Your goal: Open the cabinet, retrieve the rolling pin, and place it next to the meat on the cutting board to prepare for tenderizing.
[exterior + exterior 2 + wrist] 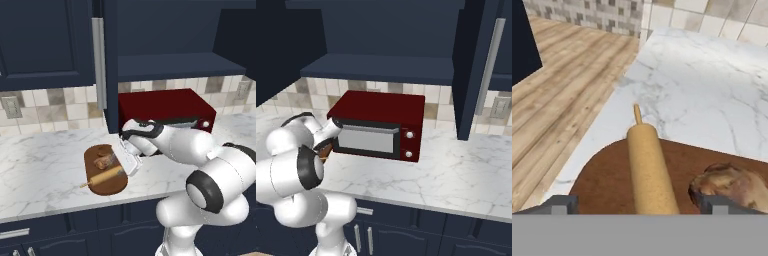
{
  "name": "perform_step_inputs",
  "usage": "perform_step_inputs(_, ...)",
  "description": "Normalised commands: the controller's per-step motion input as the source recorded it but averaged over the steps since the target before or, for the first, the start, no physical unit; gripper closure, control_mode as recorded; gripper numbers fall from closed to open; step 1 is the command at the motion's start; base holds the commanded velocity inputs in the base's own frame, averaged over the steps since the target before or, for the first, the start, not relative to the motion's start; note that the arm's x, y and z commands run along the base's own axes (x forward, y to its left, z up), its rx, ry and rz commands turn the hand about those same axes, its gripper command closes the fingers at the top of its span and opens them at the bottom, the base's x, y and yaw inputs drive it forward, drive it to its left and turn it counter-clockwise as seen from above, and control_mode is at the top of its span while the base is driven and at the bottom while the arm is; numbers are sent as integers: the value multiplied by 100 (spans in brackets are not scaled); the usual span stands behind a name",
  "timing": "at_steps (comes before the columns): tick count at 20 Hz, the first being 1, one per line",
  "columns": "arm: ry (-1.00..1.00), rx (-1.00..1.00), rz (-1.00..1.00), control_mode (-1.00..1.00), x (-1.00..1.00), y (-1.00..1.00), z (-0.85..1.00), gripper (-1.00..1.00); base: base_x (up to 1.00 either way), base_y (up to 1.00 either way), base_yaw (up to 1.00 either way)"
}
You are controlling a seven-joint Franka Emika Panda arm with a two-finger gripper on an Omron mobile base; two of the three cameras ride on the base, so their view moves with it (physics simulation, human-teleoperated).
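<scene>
**Rolling pin on board, fingers spread astride it**

Fingers [563, 204]: two dark tips, nearest the hand camera, spread wide with one tip on either side of the pin and neither seen touching it; nothing is pinched.

Cabinet [107, 60]: navy, door swung open, silver bar handle facing the left base camera.

Bench [45, 160]: white marble, carrying all items below.

Cutting board [106, 186]: dark brown oval, flat on the bench, near its front edge.

Rolling pin [649, 170]: tan cylinder lying on the board, its long axis running straight away from the hand, squarely between the tips; far peg handle overhangs the board's edge.

Meat [732, 184]: lumpy brown chunk on the same board, just beside the pin, apart from it, close behind one tip.

Judgement: placement looks complete; the coming move is a lift straight off the pin, along the hand's own line, so neither tip nudges pin or meat.
</scene>
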Motion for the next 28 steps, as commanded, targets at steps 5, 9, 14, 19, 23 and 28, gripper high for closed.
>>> perform_step_inputs(5, 1, 2, 0, -100, 0, -26, 53, -100, 0, 0, 0)
perform_step_inputs(9, 1, 2, 0, -100, -1, -30, 57, -100, 0, 0, 0)
perform_step_inputs(14, 0, 1, 0, -100, -4, -16, 63, -100, 0, 0, 0)
perform_step_inputs(19, 1, 0, 0, -100, -16, -16, 70, -100, 0, 0, 0)
perform_step_inputs(23, 4, 0, 0, -100, -24, -12, 58, -100, 0, 0, 0)
perform_step_inputs(28, 1, 0, -3, -100, -46, -22, 39, -100, 0, 0, 0)
